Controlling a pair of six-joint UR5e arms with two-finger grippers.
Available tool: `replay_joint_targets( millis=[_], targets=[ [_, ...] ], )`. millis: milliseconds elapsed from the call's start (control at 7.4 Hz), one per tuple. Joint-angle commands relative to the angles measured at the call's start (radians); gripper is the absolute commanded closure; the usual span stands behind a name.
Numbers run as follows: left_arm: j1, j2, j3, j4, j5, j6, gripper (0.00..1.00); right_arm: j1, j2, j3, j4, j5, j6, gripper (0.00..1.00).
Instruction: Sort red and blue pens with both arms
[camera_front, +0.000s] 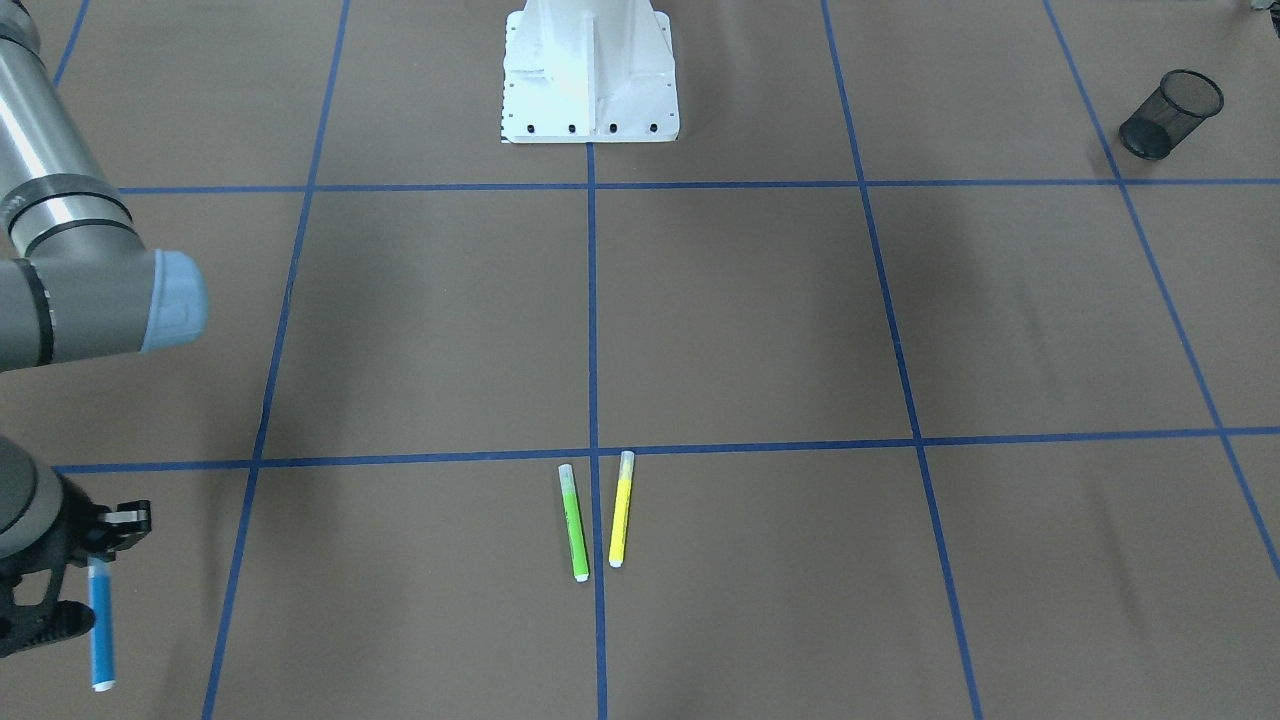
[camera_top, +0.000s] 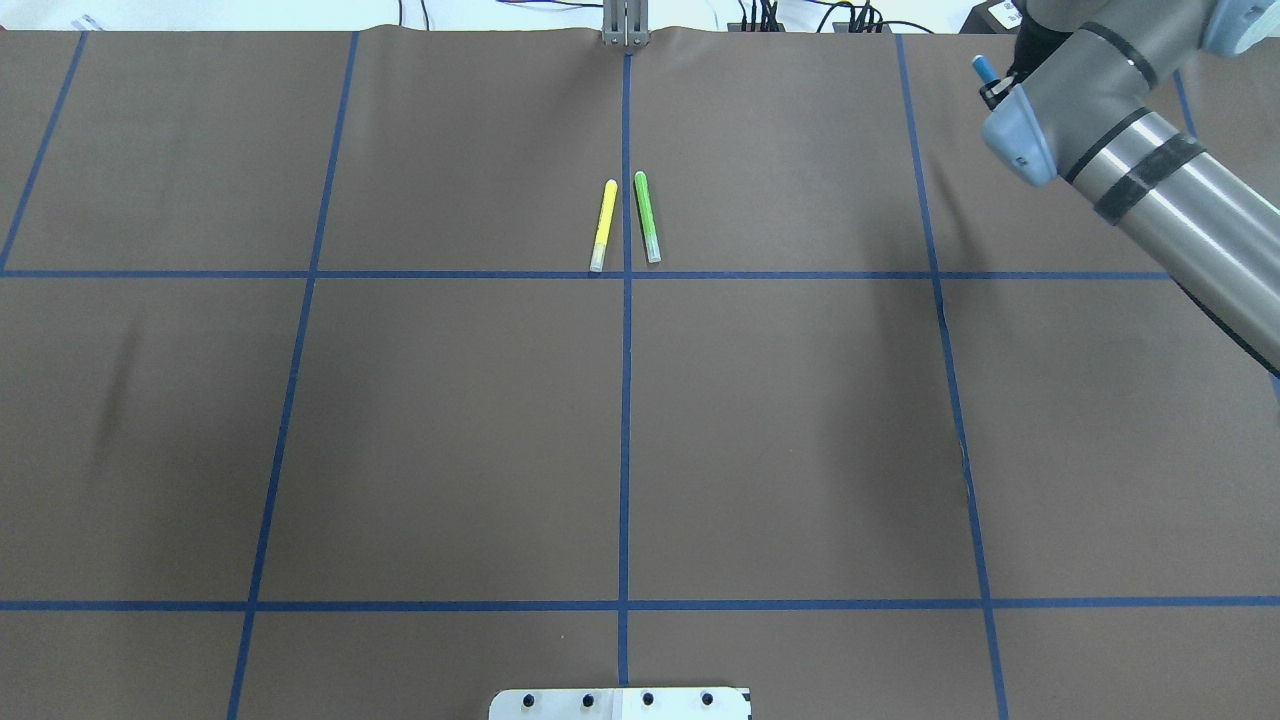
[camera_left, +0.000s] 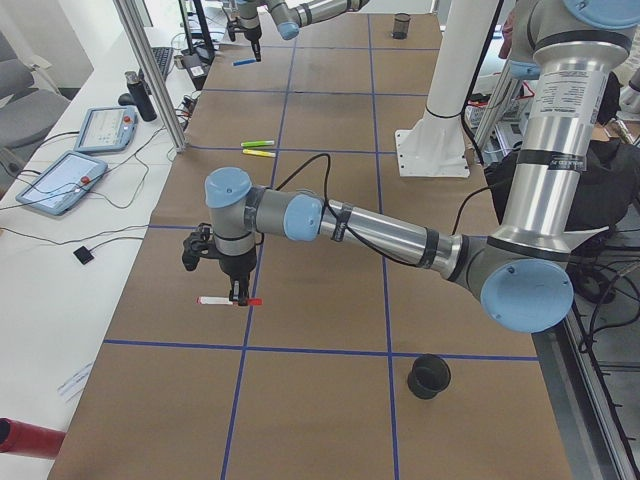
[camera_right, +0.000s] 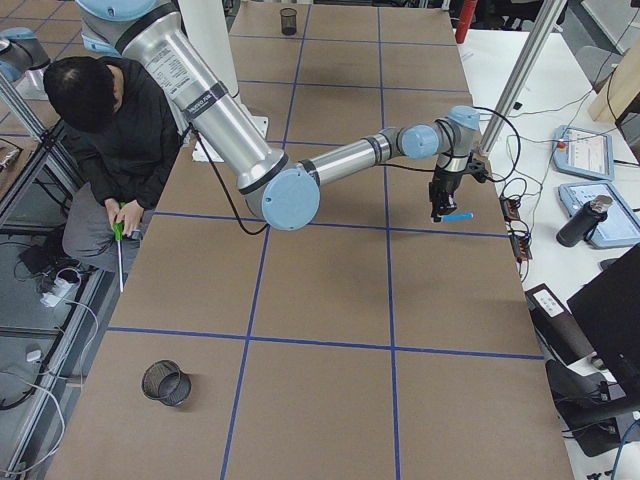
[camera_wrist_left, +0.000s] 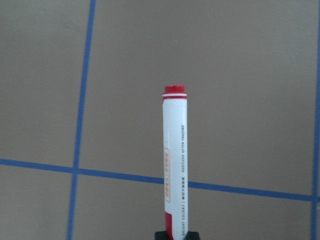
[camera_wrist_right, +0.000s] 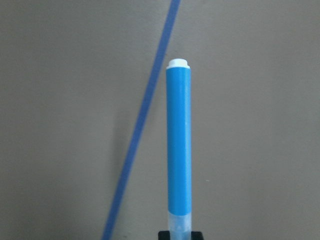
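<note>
Tabletop (camera_top: 450, 450) beneath, I keep red pen (camera_wrist_left: 175, 160) clamped in left gripper (camera_wrist_left: 177, 235), blue pen (camera_wrist_right: 179, 140) in right gripper (camera_wrist_right: 180, 235), one colour per arm for sorting.

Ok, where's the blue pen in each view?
Front-facing: blue pen in the bottom-left corner.
Overhead: top right, tip only.
Left: near the top, left of centre.
Right: right of centre.
Left wrist: absent.
Right wrist: centre.
Shared landmark: green marker, in front, overhead and left views.
</note>
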Motion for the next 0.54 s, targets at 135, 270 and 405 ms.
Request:
replay_joint_targets(
  millis=[135,270,405],
  targets=[
    [-0.061,0.127,-0.009,0.008,0.124,0.176,1.00,0.091,-0.080,0.129,-0.227,-0.144,-0.271,1.00],
    [-0.096,0.179,-0.009,0.010,0.122,0.183,1.00,0.109,-0.130,0.182,-0.266,-0.146,-0.298,1.00],
    [-0.103,0.260,-0.023,0.014,0.114,0.183,1.00,0.135,-0.158,0.194,-0.286,-0.146,-0.335,1.00]
  ],
)
